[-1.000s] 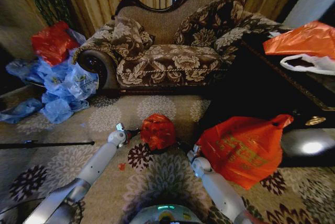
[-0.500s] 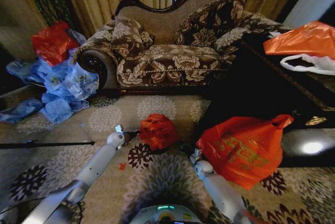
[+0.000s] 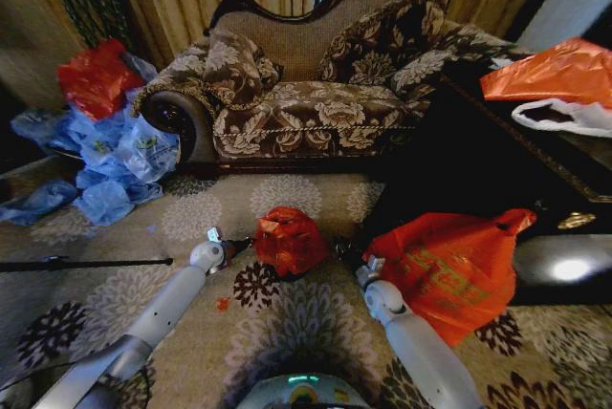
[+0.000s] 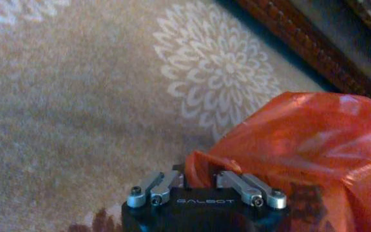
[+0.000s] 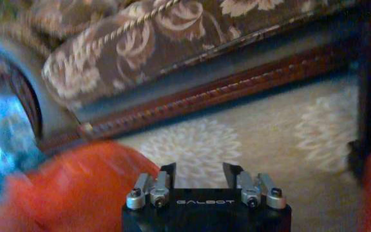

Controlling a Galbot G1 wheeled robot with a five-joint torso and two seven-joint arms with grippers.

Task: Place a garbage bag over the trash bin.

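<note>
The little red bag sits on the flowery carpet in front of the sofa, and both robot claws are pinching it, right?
Neither is. The left wrist view shows the left gripper opening at the edge of the garbage bag; the right wrist view shows the right gripper open beside it, gripping nothing.

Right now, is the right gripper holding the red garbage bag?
No. In the right wrist view the right gripper is open over bare carpet, with the garbage bag off to one side.

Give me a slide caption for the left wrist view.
Left tool opening at the edge of the red-orange garbage bag over the floral carpet.
</note>
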